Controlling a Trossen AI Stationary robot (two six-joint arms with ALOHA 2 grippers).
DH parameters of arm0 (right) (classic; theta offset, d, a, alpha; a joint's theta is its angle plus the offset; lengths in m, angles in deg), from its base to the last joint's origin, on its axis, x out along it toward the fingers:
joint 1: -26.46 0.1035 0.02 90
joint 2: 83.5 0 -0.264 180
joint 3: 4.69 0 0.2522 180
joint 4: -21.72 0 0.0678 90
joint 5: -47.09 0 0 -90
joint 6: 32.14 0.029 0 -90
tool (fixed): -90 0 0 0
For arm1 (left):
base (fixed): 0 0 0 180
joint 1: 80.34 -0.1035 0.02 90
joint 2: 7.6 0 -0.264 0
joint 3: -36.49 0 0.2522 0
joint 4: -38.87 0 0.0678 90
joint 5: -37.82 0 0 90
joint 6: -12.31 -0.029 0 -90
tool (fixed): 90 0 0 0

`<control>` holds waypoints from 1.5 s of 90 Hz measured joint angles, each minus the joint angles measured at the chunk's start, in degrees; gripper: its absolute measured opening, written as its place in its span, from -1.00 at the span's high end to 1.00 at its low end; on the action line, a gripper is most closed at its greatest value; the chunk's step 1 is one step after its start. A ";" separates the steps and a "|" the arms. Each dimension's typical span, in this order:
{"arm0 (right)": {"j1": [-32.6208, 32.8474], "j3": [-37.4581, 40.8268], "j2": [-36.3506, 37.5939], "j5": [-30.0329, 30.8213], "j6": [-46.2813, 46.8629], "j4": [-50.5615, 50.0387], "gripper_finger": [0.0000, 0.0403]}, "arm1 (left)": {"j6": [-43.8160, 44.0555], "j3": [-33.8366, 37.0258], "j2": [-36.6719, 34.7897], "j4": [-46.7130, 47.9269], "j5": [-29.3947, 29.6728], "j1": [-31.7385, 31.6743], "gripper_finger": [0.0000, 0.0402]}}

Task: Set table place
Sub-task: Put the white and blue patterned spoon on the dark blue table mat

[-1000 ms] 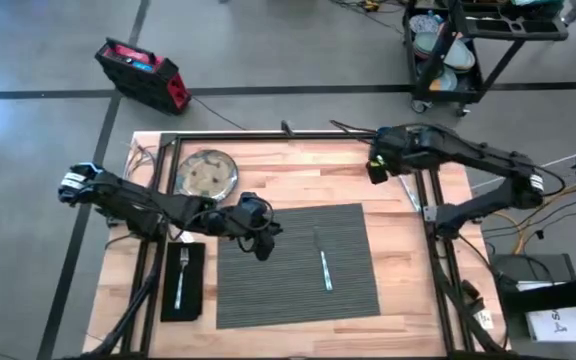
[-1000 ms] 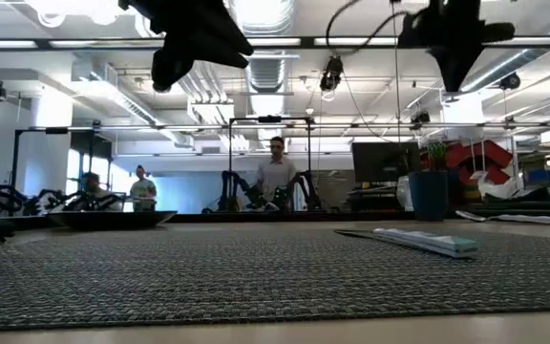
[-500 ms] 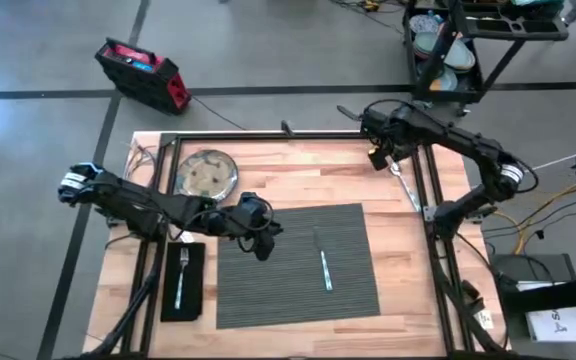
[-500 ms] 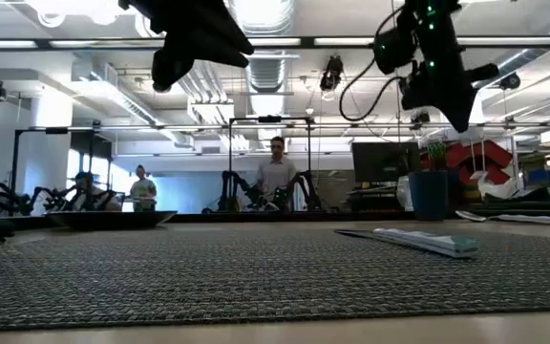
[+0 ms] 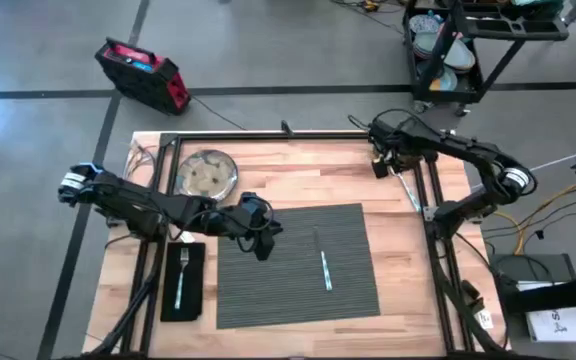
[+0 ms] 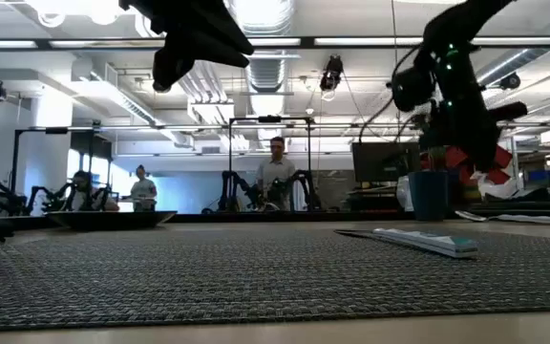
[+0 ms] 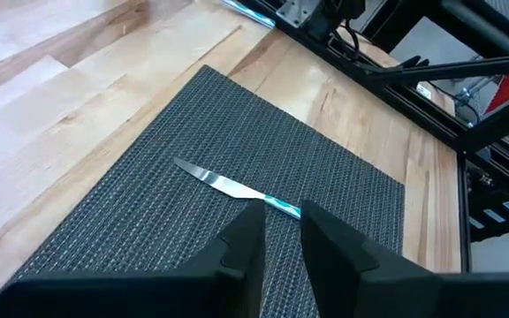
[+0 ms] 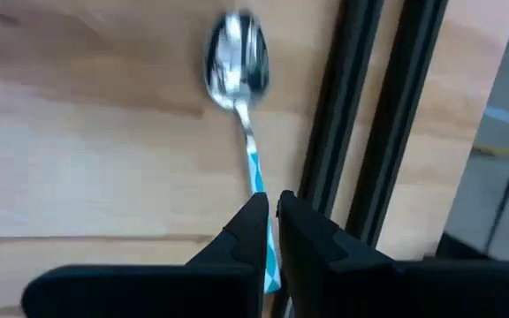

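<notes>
Under right claw (image 8: 270,216), spoon (image 8: 239,66) handle partly hidden

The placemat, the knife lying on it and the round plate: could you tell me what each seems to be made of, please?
The placemat looks like a woven textile or vinyl, matte dark grey, with fine ribs across it. The knife has a shiny, mirror-like blade, probably steel, and a teal handle that may be plastic. The plate looks metallic, silvery with a dull mottled sheen; glazed ceramic cannot be ruled out.

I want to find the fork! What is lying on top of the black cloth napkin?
A silvery fork with a light blue handle lies lengthwise on the black cloth napkin, which sits on the wooden table beside the dark grey ribbed placemat. Anything beneath the napkin is hidden.
</notes>
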 joint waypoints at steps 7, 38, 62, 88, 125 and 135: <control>0.06 2.70 0.07 -1.35 0.01 2.34 0.93 | 0.00 0.00 0.00 0.00 0.00 0.02 0.71; 0.06 8.18 0.09 -2.38 0.22 10.67 0.42 | -0.02 0.00 0.00 0.00 0.00 0.00 0.71; 0.05 8.89 0.09 -1.32 1.08 15.11 0.05 | 0.00 0.00 0.00 0.00 -0.02 0.00 0.71; -0.70 13.76 0.09 -0.80 11.69 17.04 0.08 | 0.00 0.00 0.00 0.02 -0.02 0.00 0.71; -0.66 18.63 0.16 0.29 15.32 21.46 0.21 | 0.00 0.00 0.00 0.02 -0.07 0.02 0.71; -0.64 19.66 0.31 1.07 17.19 21.66 0.22 | 0.00 0.00 0.00 0.02 -0.07 0.02 0.71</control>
